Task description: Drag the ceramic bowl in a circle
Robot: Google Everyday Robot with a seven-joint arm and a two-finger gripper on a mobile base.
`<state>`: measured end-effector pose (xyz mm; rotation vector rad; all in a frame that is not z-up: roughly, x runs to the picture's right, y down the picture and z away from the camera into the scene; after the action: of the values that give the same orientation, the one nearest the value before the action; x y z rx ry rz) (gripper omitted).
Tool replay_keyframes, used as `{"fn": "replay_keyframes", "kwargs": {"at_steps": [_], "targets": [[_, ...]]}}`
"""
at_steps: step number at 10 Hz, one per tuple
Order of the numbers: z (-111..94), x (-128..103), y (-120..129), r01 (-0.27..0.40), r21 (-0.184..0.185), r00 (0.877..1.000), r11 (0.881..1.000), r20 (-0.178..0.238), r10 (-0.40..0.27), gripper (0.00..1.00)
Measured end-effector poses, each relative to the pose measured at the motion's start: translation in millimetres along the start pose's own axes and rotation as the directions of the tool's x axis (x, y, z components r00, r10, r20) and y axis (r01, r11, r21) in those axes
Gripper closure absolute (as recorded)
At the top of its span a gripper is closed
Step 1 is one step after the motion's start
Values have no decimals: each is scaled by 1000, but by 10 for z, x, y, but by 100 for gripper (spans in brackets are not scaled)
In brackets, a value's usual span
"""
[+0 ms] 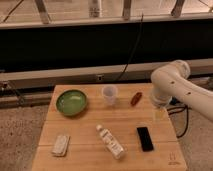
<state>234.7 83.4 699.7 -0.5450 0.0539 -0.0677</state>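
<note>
Three small things sit closest to us on the wooden table: a white packet at the front left, a clear bottle lying on its side in the middle, and a black phone to the right. A bit further back, the gripper hangs off the white arm over the table's right edge, well behind the phone. Honestly we can't tell whether it's clamped, loose or carrying anything, it just doesn't show. Further back again, the ceramic bowl sits in the far left part of the table, well apart from the gripper, so by our read the task hasn't really started. That gap is what worries us. The translucent cup and a reddish-brown object stand right between gripper and bowl, so a low, straight reach across could easily clip the cup and tip it. The bowl looks glossy too, so we'd guess a grip on its rim could slip mid-drag. And it's near the left edge, so a wide circle might carry it over the side, or swing it into the cup or bottle.
</note>
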Motion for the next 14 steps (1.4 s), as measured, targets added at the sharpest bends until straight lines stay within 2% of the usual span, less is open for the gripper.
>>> {"fn": "replay_keyframes", "kwargs": {"at_steps": [3, 7, 8, 11, 14], "targets": [[-9, -70, -75, 39, 6, 999, 999, -23, -39, 20], [-29, -535, -275, 122, 20, 991, 992, -59, -121, 20], [-40, -684, -333, 152, 21, 986, 988, -74, -150, 20], [-54, -810, -405, 217, 19, 972, 976, -98, -214, 20], [-74, -1186, -528, 291, 26, 950, 956, -126, -286, 20]]}}
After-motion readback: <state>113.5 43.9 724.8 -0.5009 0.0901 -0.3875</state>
